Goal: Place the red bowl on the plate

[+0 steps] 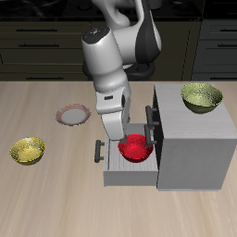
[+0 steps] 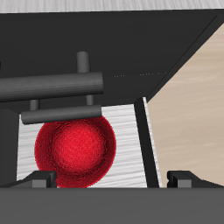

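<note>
The red bowl sits inside the open drawer. A dark handle bar crosses above it. Bare tabletop shows alongside.

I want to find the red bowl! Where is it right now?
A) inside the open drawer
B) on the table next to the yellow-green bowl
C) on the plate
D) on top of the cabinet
A: the red bowl sits inside the pulled-out drawer of the grey cabinet, under the robot's hand, while the plate lies bare on the table.
</note>
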